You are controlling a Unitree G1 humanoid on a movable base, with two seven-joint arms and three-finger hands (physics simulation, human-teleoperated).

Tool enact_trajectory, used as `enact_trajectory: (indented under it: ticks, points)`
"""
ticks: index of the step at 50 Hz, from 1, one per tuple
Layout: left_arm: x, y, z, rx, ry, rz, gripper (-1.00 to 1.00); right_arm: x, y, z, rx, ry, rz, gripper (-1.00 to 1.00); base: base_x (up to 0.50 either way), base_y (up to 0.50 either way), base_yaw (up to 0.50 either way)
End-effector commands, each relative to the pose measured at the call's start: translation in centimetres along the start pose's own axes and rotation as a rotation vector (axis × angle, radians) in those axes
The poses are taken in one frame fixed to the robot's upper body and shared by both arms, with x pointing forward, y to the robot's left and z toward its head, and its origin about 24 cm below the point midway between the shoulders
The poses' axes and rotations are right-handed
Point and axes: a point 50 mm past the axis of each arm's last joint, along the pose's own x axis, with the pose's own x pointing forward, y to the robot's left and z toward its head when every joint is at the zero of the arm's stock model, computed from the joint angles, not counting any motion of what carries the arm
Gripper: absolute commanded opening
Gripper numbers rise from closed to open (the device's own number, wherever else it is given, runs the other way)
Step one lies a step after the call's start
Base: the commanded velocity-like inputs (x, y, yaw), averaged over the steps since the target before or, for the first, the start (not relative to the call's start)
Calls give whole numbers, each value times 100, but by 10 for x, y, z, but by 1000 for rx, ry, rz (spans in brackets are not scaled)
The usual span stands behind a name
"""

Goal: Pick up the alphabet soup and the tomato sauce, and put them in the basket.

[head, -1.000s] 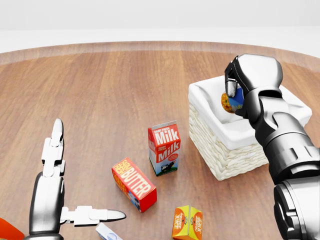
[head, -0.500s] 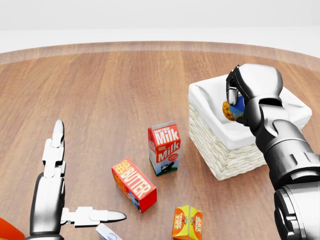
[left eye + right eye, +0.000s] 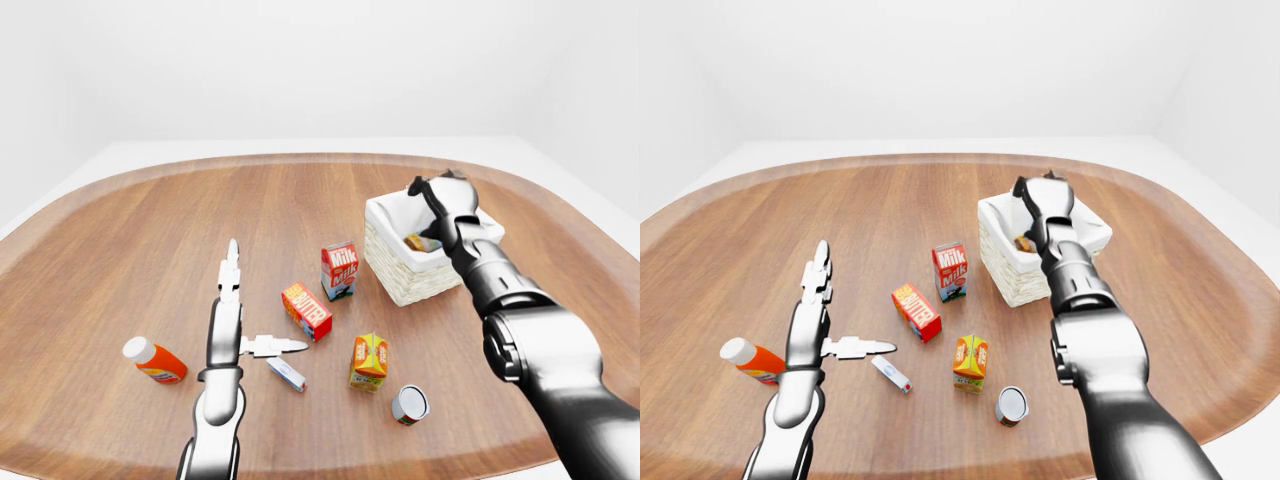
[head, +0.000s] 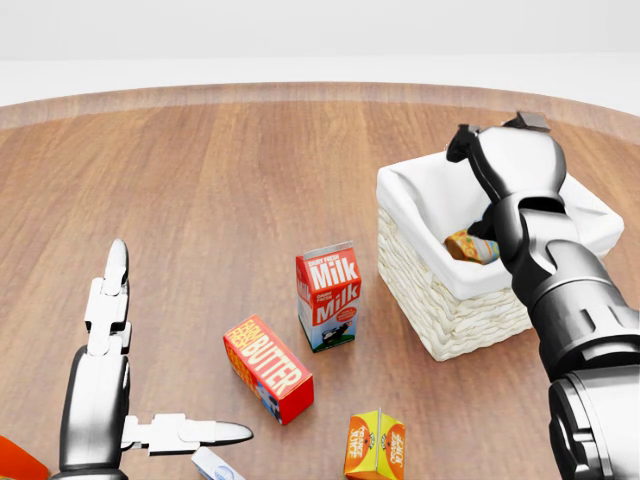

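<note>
One can (image 4: pixel 470 245) lies on its side inside white-lined wicker basket (image 4: pixel 452 310), just below right hand (image 4: pixel 505 160); label too small to tell soup from sauce. Right fingers (image 4: pixel 462 145) spread, apart from can, holding nothing, hand above basket rim: judged release pose. Second can (image 3: pixel 409 404) rests on desk (image 3: pixel 150 230) well away from both hands, near orange carton (image 3: pixel 369 360); likely other task item, not yet picked. Left hand (image 3: pixel 232 315) flat, fingers together, thumb out, empty, idle over desk beside butter box (image 3: pixel 307 310) and milk carton (image 3: pixel 339 270).
</note>
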Motion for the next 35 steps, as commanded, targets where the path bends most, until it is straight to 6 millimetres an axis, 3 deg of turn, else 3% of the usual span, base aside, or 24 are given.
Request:
enact_trajectory:
  ticks: [1,16,35]
  points:
    - [-1,2,0,-13,0,7,100,0,1,-2,2,9,11,100,0,0,0]
    - [-1,2,0,-12,0,7,100,0,1,-2,-3,10,12,100,0,0,0]
    - [-1,2,0,-12,0,7,100,12,-35,-8,25,30,-75,100,0,0,0]
